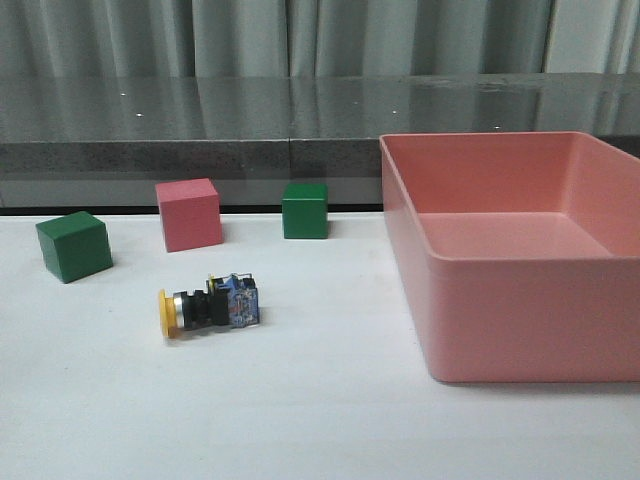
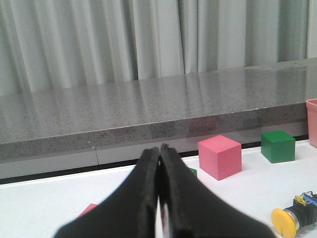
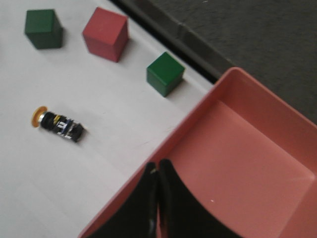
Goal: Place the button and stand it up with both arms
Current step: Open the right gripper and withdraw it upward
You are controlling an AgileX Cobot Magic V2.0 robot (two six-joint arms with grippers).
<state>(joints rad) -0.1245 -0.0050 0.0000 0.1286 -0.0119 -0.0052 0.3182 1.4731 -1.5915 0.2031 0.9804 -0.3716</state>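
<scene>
We see button (image 1: 209, 307) lying on its side on white table (image 1: 300, 420), lower left of centre in front view, yellow cap toward frame left. Green cube (image 1: 73, 246), pink cube (image 1: 188, 214), second green cube (image 1: 304, 210) above it; pink bin (image 1: 520, 250) at right. Left claw (image 2: 159, 198) closed, empty. Right claw (image 3: 157, 203) closed, empty, over bin edge.

- One button (image 1: 209, 307) — lying on its side.
- Two green cubes (image 1: 73, 246) (image 1: 304, 210).
- Two pink cubes (image 1: 188, 214).
- One pink bin (image 1: 520, 250) — under the right pincer (image 3: 158, 208).
- Two pincers; left pincer (image 2: 159, 198).
</scene>
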